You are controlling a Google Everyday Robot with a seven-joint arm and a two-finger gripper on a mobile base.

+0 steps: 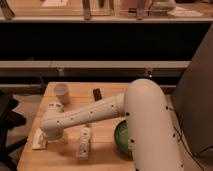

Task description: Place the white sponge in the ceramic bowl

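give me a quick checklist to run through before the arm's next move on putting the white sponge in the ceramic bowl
1. White sponge in view on the wooden table, near its left edge: ok.
2. Gripper beside the sponge: ok.
3. Grasp on the sponge: not yet, the gripper is open.
4. Ceramic bowl located: ok, though the arm covers most of it.
5. Path from sponge to bowl: not ok, the white bottle lies between them.
6. White cup out of the way, at the back: ok.
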